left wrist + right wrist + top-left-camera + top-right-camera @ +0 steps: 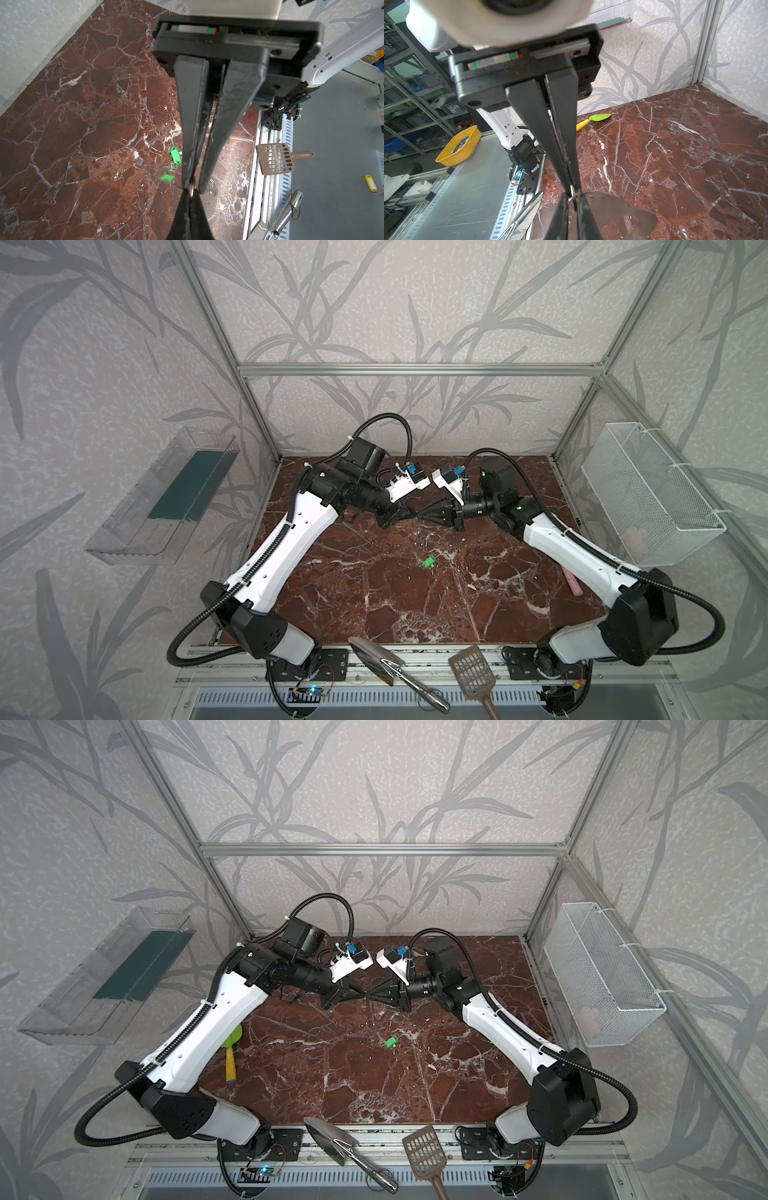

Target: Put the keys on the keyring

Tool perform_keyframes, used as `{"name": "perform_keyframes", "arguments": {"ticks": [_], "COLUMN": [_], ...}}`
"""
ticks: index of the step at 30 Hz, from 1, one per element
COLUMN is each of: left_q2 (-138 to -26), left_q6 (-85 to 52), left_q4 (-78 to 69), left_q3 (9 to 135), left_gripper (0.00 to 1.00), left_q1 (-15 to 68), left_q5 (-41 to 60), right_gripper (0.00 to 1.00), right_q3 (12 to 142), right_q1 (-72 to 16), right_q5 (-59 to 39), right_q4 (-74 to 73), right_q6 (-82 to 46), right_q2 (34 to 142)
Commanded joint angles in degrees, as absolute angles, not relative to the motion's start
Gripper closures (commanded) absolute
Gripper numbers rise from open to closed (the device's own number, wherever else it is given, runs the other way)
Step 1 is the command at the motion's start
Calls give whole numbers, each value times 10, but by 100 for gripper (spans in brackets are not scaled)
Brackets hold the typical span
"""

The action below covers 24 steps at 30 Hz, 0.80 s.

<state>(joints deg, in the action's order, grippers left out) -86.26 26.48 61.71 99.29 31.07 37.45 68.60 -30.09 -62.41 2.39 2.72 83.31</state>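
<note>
The left hand [409, 516] and right hand [422, 519] are meeting tip to tip, a small metal keyring [192, 188] sitting between them. A small green-headed key [429, 562] is lying on the marbled stone surface [478, 605] below, in front of both hands.

The left arm [286, 547] and right arm [573, 556] are reaching from the near corners toward the far middle of the counter [374, 593]. Their forearms are angling inward, so the left pincer [410, 517] and right pincer [419, 519] are meeting tip to tip above it. The left pincer's jaws are pinching tight on the keyring [192, 187], and the right pincer's jaws are sitting drawn together on the same ring from the opposite side.
</note>
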Motion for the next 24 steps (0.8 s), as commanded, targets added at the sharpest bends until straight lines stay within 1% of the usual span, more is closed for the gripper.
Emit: {"name": "perform_keyframes", "arguments": {"ticks": [1, 3, 6, 8, 13, 14, 17, 18, 21, 24], "left_q2": [-851, -852, -852, -853, -845, -841, -828, -822, -803, -779], "left_q6": [286, 286, 287, 287, 275, 270, 262, 260, 255, 244], "left_q4": [620, 619, 619, 619, 600, 591, 571, 565, 546, 524], "left_q3": [1002, 1003, 1003, 1003, 992, 987, 975, 970, 952, 926], "left_gripper": [100, 100, 100, 100, 100, 99, 86, 83, 80, 79], "left_q1": [316, 316, 316, 316, 316, 316, 316, 316, 316, 316], "left_q5": [394, 394, 395, 396, 380, 375, 364, 359, 340, 326], "right_gripper": [93, 96, 96, 100, 100, 100, 100, 100, 100, 100], "right_q3": [688, 692, 694, 695, 692, 690, 688, 686, 684, 685], "right_q1": [-304, -304, -303, -304, -304, -304, -304, -304, -303, -302], "right_q5": [-625, -626, -629, -632, -627, -622, -613, -608, -597, -591], "right_q4": [29, 32, 34, 34, 22, 17, 11, 7, 3, 0], "right_q6": [34, 34, 35, 34, 24, 21, 18, 15, 15, 12], "right_q2": [837, 838, 839, 840, 840, 840, 838, 836, 833, 835]}}
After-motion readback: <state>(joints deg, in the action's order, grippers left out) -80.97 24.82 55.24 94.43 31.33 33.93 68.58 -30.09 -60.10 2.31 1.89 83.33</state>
